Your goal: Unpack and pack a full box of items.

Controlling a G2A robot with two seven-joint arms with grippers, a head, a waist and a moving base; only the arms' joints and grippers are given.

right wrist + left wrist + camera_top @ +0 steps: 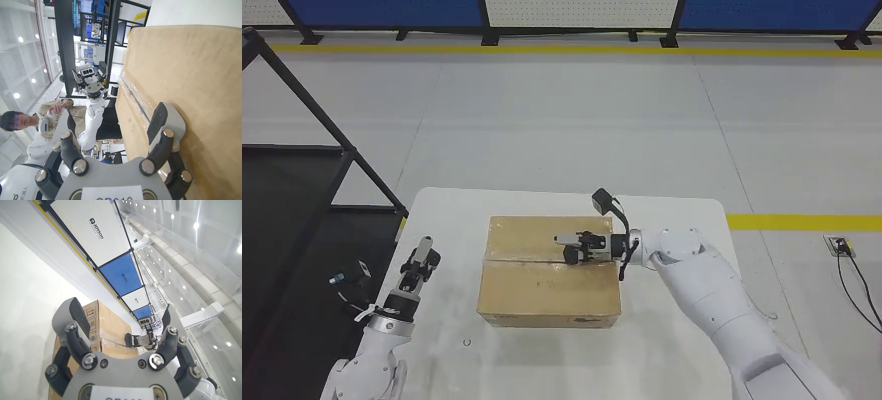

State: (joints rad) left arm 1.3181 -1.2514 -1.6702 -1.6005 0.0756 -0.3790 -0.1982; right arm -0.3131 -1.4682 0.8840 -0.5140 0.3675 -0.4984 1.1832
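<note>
A shut cardboard box stands in the middle of the white table, its top flaps sealed with clear tape along the seam. My right gripper is open over the box top, near the seam; one finger pad lies against the cardboard and nothing is between the fingers. My left gripper is open and empty over the table's left side, apart from the box. Its fingers tilt upward, and the right gripper shows beyond on the box top.
The white table has bare room on all sides of the box. A small pale round object lies near the front left. A black frame rack stands off the table's left edge.
</note>
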